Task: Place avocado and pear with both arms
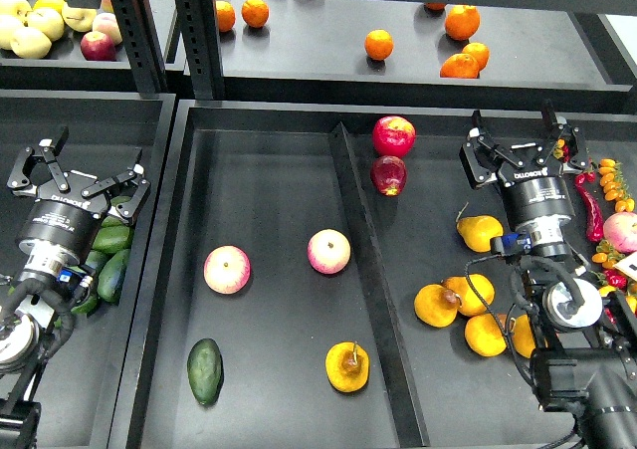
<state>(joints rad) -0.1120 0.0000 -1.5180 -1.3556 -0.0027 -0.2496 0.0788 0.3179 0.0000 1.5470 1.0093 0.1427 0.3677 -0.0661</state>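
Observation:
The avocado (205,370) lies dark green and elongated at the front left of the middle tray (269,170). To its right rests the pear (347,366), golden-yellow with a brown blotch around its stem. My left gripper (78,162) hangs open over the left tray, above a heap of green avocados (111,255), holding nothing. Over the right tray my right gripper (515,125) is open too, its fingers spread and empty, above several yellow pears (468,305).
Two pink-yellow apples (227,270) lie mid-tray. Two red apples (393,136) sit beyond the divider (363,260). Oranges (378,44) fill the back shelf, yellow-green apples (35,21) the back left. Red chillies (589,205) and small fruit line the right edge.

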